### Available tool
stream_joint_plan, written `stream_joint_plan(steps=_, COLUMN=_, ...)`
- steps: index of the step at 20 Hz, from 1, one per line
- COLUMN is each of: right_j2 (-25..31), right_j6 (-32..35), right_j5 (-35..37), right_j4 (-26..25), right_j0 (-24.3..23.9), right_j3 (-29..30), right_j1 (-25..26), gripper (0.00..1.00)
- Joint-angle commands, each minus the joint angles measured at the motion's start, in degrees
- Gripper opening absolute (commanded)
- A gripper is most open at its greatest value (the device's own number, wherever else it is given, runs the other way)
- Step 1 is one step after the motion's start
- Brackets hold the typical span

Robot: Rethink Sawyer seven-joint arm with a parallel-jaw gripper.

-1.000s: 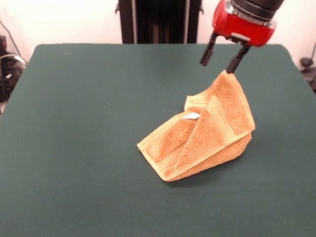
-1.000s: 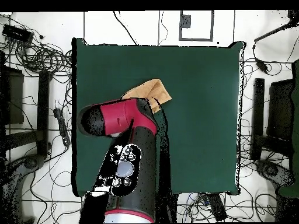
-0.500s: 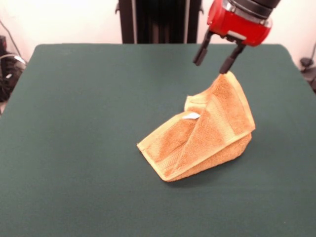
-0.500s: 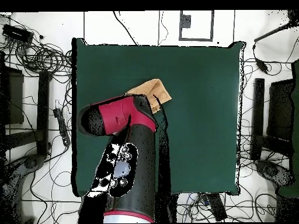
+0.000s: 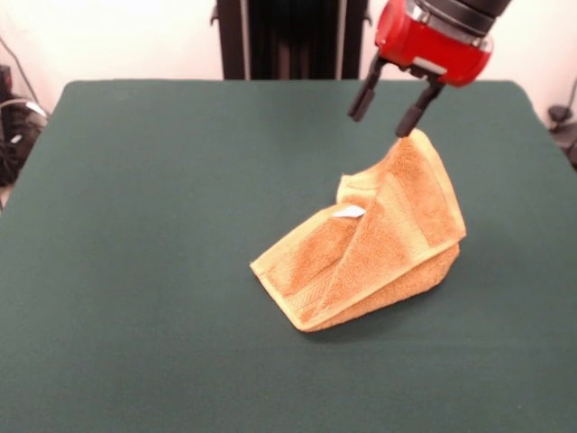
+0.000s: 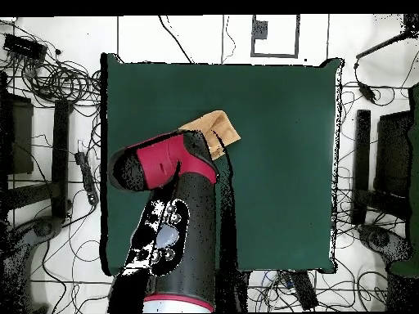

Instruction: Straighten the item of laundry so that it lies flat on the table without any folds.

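Front view, left to right. Counter (image 5: 144, 225): left half bare. Towel (image 5: 370, 248) right of centre, folded over itself; low corner points left-front, layers climb rightward to a peak that stands propped on the bulk beneath. White tag (image 5: 349, 212) shows on the upper fold. Tool (image 5: 386, 113) hangs over the peak, fingers spread with nothing between them; the right finger's tip is at the peak, contact unclear. Judgement: towel not flat; folds remain. Overhead view: arm (image 6: 176, 213) hides part of the towel.
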Motion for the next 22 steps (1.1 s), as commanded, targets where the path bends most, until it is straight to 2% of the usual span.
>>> stream_joint_plan(steps=1, right_j2=5.75, right_j6=-5.96, right_j5=5.38, right_j4=-3.41, right_j0=1.95, right_j3=2.13, right_j1=3.17, gripper=1.0)
stream_joint_plan(steps=10, right_j2=6.61, right_j6=-0.16, right_j5=1.58, right_j4=-2.4, right_j0=2.33, right_j3=5.21, right_j1=4.07, gripper=1.0)
stream_joint_plan(steps=22, right_j2=5.96, right_j6=1.71, right_j5=4.9, right_j4=-1.64, right_j0=4.61, right_j3=1.18, right_j1=5.69, gripper=1.0)
